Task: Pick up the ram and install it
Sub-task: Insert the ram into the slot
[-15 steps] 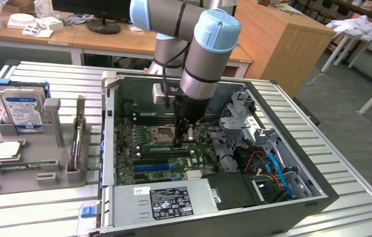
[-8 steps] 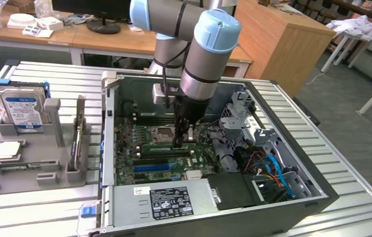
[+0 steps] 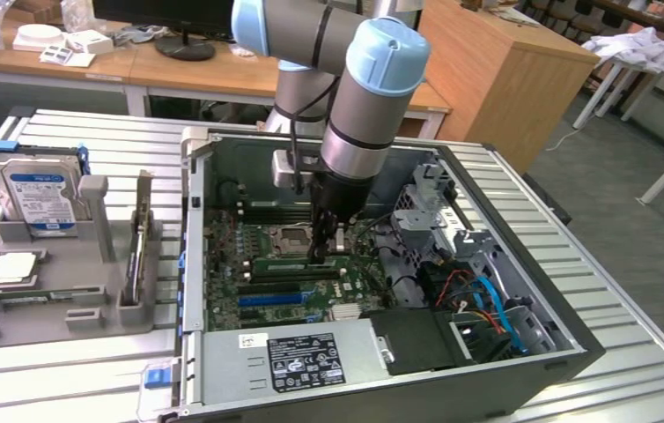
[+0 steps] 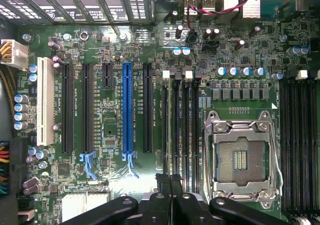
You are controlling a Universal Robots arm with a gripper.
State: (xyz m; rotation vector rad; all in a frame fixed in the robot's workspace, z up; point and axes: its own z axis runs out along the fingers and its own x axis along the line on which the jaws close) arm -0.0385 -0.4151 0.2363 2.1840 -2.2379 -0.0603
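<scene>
The ram (image 3: 291, 262), a narrow green stick, stands on edge among the memory slots (image 4: 186, 130) of the motherboard inside the open computer case (image 3: 567, 339). My gripper (image 3: 329, 254) reaches straight down into the case, with its tips at the end of the stick nearer the exterior view's right. In the wrist view the gripper (image 4: 169, 181) has its two black fingers pressed together, shut, right over the slots beside the blue expansion slot (image 4: 128, 110). From above I cannot tell whether the tips touch the stick.
The empty processor socket (image 4: 240, 157) lies beside the slots. A grey holder tray (image 3: 74, 304) at the exterior view's left carries a hard drive (image 3: 36, 189), a square silver chip (image 3: 12, 269) and a thin upright board (image 3: 141, 251). Power supply (image 3: 297, 359) and cables (image 3: 485, 304) crowd the case.
</scene>
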